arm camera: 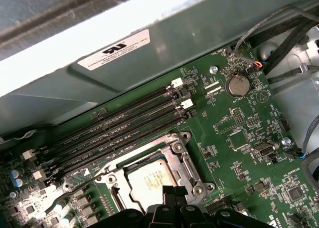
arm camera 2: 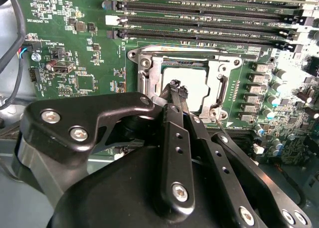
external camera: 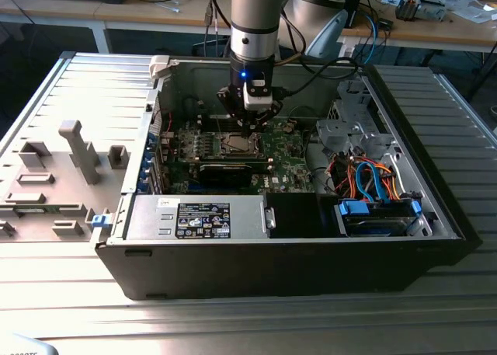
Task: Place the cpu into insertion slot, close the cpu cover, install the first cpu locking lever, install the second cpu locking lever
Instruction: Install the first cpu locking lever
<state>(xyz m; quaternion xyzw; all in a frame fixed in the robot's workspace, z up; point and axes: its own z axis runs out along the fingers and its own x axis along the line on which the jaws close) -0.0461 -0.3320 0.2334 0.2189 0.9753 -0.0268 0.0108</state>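
The cpu sits in the insertion slot on the green motherboard, its pale silver-grey face flat and square in the opening, so placement looks done. The cpu cover appears to lie down over it as a thin silver frame, the chip showing through its window; judging by that, closing looks done or nearly so. Whether either locking lever is latched cannot be told: in the second wrist view a dark rod runs along one side of the slot, and a thin wire arm angles out from its corner, which suggests lever work remains. The gripper hangs directly over the slot's edge, its black fingertips pressed together just above the cover's rim, with nothing visible between them. Just beside the slot run the long black memory slots; farther from it sits a round coin-cell battery. In the exterior view the slot lies mid-board inside the open computer case, well apart from the labelled power-supply box at the case's near wall.
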